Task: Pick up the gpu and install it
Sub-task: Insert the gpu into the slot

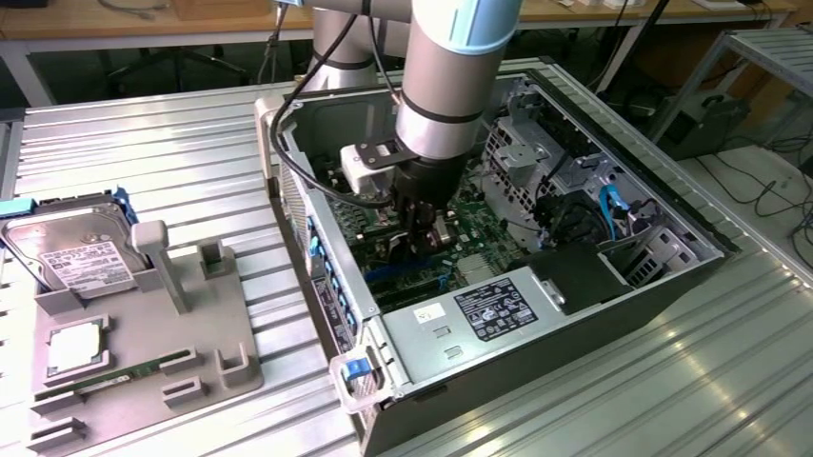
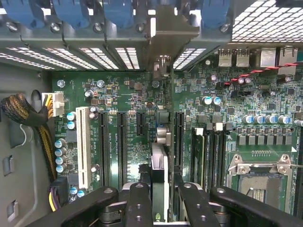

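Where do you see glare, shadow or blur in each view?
Exterior view: daylight glares off the ribbed metal table; the computer case interior lies in shadow beneath the gripper. Wrist view: bright white grilles wash out behind the motherboard; the held gpu looks soft up close.

**Colours inside the case and on the bench**

The motherboard (image 2: 142, 101) is deep green, crossed by black slots and one white slot (image 2: 83, 146). Blue clips (image 2: 118, 12) line the grey case edge, and small blue-topped capacitors (image 2: 60, 156) dot the board. A braided black-and-yellow cable (image 2: 33, 123) sits against the grey case wall. The end effector (image 2: 160, 198) is black, closed on the gpu (image 2: 160, 161), seen edge-on as grey and silvery. The bench (image 1: 152, 143) is ribbed silver metal. The grey holder tray (image 1: 140, 371) carries a silver hard drive (image 1: 76, 257) with a white label and a green RAM stick (image 1: 109, 379).
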{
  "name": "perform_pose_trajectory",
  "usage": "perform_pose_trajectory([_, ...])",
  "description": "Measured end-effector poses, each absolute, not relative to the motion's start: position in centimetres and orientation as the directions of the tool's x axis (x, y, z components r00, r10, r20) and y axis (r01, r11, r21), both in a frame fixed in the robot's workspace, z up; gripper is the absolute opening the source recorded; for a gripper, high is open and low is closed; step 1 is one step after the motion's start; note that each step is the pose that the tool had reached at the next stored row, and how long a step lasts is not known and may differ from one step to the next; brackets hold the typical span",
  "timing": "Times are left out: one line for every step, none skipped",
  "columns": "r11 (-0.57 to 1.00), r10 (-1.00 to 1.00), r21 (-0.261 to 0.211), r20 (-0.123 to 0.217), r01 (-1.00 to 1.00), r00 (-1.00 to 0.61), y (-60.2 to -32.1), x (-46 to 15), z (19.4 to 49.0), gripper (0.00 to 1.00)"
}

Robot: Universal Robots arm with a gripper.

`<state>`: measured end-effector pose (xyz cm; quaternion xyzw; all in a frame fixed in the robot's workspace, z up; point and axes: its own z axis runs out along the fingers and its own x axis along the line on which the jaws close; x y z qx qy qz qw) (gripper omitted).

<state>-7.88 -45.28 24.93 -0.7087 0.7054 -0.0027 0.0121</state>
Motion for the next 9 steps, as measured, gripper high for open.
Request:
perform_pose_trajectory([-0.004, -1.0, -0.021, -0.013, -1.0, 0.005, -45.41, -7.88, 24.94, 0.27])
perform_pose_trajectory([-0.004, -1.0, -0.021, -0.012, -1.0, 0.004, -45.5, -7.87, 24.94, 0.27])
perform_pose_trajectory([-0.004, -1.0, -0.021, -0.007, -1.0, 0.004, -45.45, -7.88, 25.16, 0.27])
perform_pose_trajectory([-0.005, -1.0, -0.021, 0.018, -1.0, 0.004, -45.24, -7.87, 25.16, 0.27])
perform_pose_trajectory([-0.005, -1.0, -0.021, 0.018, -1.0, 0.004, -45.16, -7.79, 25.15, 0.27])
perform_pose_trajectory([-0.005, -1.0, -0.021, 0.018, -1.0, 0.004, -45.1, -7.79, 24.85, 0.27])
perform_pose_trajectory([-0.005, -1.0, -0.021, 0.018, -1.0, 0.004, -45.09, -7.78, 24.43, 0.27])
perform_pose_trajectory([-0.005, -1.0, -0.021, 0.018, -1.0, 0.004, -45.1, -7.79, 24.21, 0.27])
perform_pose_trajectory([-0.005, -1.0, -0.021, 0.018, -1.0, 0.004, -45.1, -7.79, 24.21, 0.27])
